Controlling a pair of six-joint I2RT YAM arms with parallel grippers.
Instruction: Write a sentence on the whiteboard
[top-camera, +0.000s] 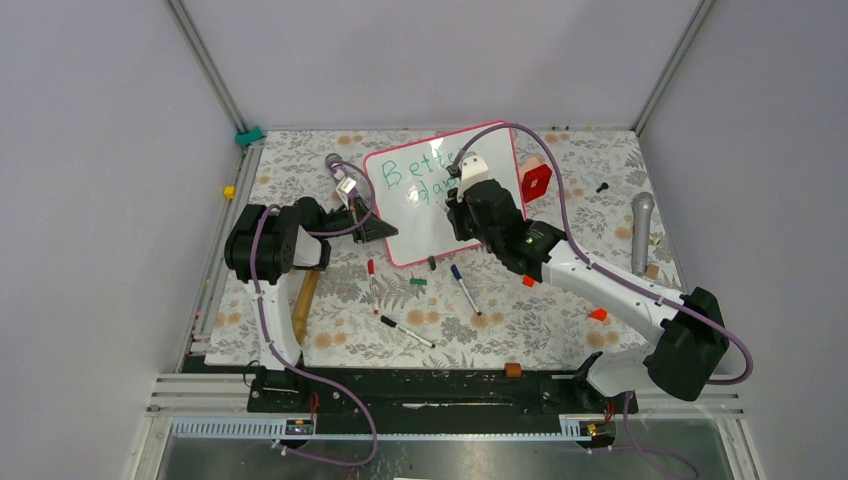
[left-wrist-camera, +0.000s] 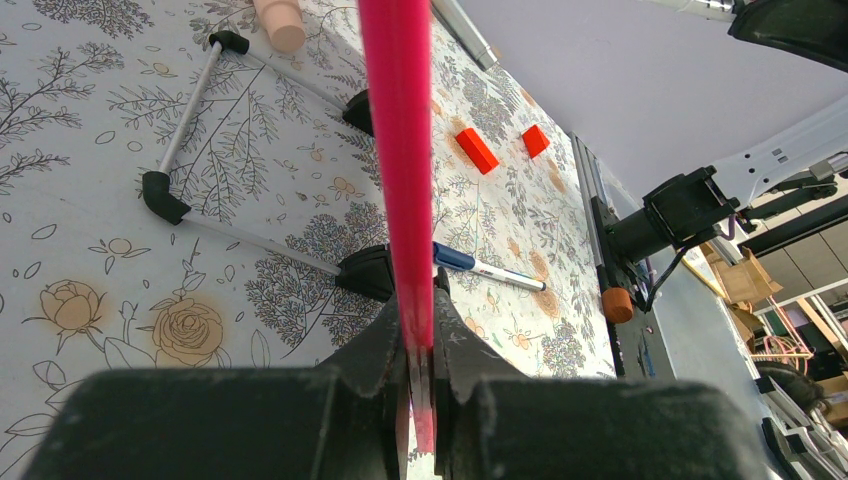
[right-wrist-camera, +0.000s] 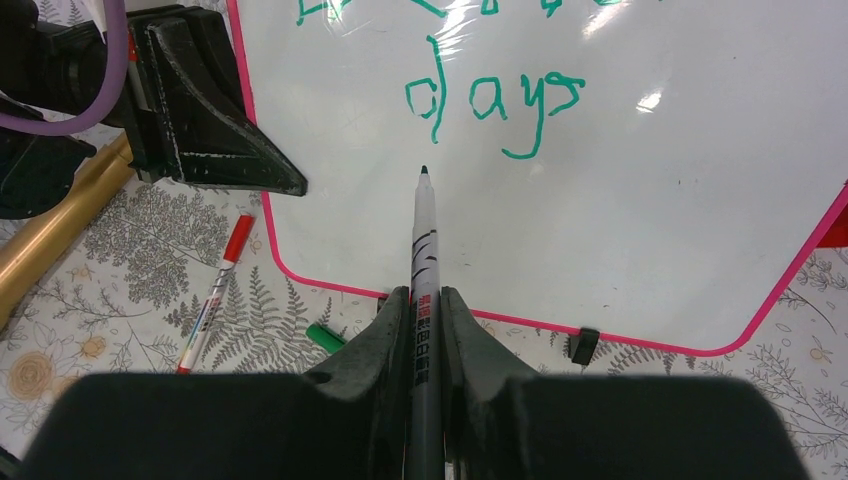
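Note:
The whiteboard (top-camera: 415, 228) stands tilted at the back middle of the table, pink-framed (right-wrist-camera: 620, 210). The sentence (top-camera: 408, 170) is in green; "Bette" and a second line show in the top view, and "days" (right-wrist-camera: 495, 100) shows in the right wrist view. My right gripper (right-wrist-camera: 425, 295) is shut on a green-ink marker (right-wrist-camera: 424, 235). The marker's tip sits just below the "d"; contact with the board is unclear. My left gripper (left-wrist-camera: 420, 325) is shut on the whiteboard's pink left edge (left-wrist-camera: 400, 150). In the top view the left gripper (top-camera: 370, 222) is at the board's left side and the right gripper (top-camera: 462, 205) is over its middle.
A red marker (top-camera: 373, 283), a green cap (top-camera: 418, 282), a blue marker (top-camera: 465, 288) and a black marker (top-camera: 407, 332) lie in front of the board. A red block (top-camera: 537, 181) and a microphone (top-camera: 641, 232) are to the right. A wooden handle (top-camera: 305, 300) lies at the left.

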